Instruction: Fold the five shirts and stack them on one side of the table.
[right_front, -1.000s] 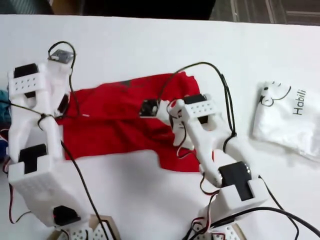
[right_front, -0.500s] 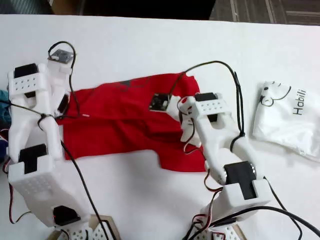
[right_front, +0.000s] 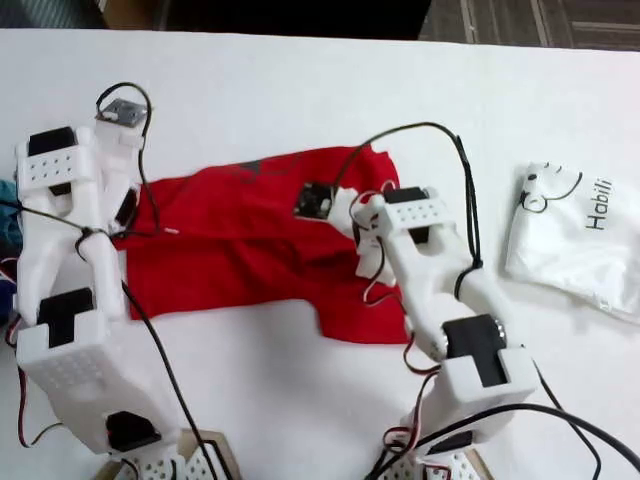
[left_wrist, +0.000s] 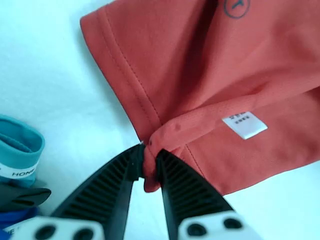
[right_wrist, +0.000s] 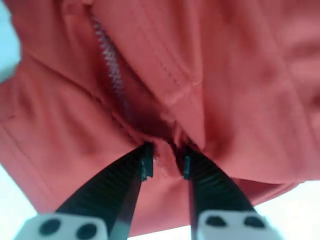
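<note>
A red shirt (right_front: 240, 240) lies crumpled across the middle of the table. At its bottom edge, my left gripper (left_wrist: 149, 162) is shut on a pinch of the red hem; in the high view that gripper (right_front: 128, 218) sits at the shirt's left end. My right gripper (right_wrist: 165, 160) is shut on a raised fold of the red shirt (right_wrist: 200, 75), and from above it (right_front: 352, 238) hangs over the shirt's right half. A folded white shirt (right_front: 575, 240) rests at the right side of the table.
Teal and blue cloth (left_wrist: 17, 145) lies just left of the left gripper, at the table's left edge (right_front: 5, 225). Cables loop over both arms. Bare white table (right_front: 300, 90) stretches behind the red shirt.
The right arm shifted right with its fold of red shirt, then came back slightly left. The left arm has stayed still, holding the bottom edge.
</note>
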